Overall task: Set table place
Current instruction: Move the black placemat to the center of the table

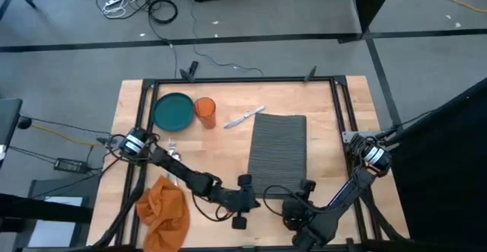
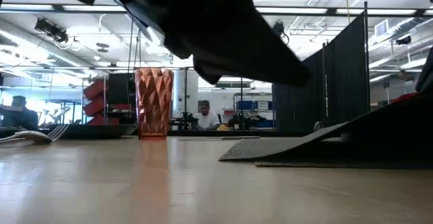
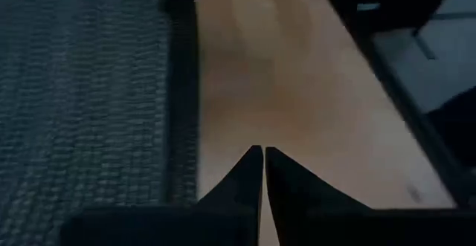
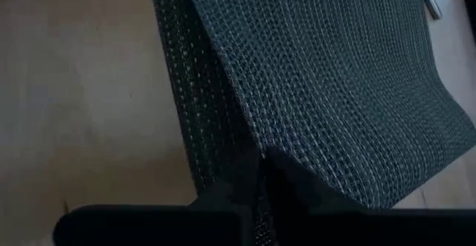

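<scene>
Right wrist view shows my right gripper (image 4: 262, 173) pinching the placemat's (image 1: 278, 153) near edge, lifting it off the worktop (image 1: 335, 130). My left gripper (image 3: 263, 173), fingers together and empty, hovers just beside the placemat.

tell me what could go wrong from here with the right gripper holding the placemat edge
The right gripper pinches only one edge of the placemat, and the low view shows that end lifted, so it could slip free or fold. Dragging it could also nudge the knife beside its far corner.
</scene>
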Available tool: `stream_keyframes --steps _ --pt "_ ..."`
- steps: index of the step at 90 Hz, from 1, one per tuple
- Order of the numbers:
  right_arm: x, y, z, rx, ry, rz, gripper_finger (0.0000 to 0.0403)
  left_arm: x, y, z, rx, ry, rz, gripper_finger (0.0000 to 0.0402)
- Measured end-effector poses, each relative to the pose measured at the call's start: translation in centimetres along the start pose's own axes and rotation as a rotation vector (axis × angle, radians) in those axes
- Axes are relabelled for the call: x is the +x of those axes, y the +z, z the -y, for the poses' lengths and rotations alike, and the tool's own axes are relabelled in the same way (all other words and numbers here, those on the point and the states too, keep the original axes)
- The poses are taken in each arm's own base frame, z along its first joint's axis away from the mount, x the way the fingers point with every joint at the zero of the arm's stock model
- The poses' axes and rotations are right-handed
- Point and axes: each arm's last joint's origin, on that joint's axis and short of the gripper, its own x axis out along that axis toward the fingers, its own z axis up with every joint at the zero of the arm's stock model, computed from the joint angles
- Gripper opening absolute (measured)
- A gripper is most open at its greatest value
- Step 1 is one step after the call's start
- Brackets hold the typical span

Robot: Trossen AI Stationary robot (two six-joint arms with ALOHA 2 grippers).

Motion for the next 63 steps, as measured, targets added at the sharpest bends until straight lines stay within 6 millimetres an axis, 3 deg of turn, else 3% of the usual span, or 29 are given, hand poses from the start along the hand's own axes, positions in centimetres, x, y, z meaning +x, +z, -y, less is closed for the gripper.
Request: stream_keyframes --steps 19,41,63 --pt "0.0 0.1 -0.2 0.001 0.006 0.026 0.0 -0.2 -0.1 -0.5 0.043 0.059 -0.038 0.0066" --pt "0.4 0.7 0.0 0.006 0.003 0.025 0.0 2.0 0.1 -0.9 0.244 0.135 -0.05 0.0164" --pt "-1.2 -0.2 -0.3 -0.087 0.105 -0.094 0.0005 1.5 -0.4 -0.9 0.246 0.196 -0.142 0.0177"
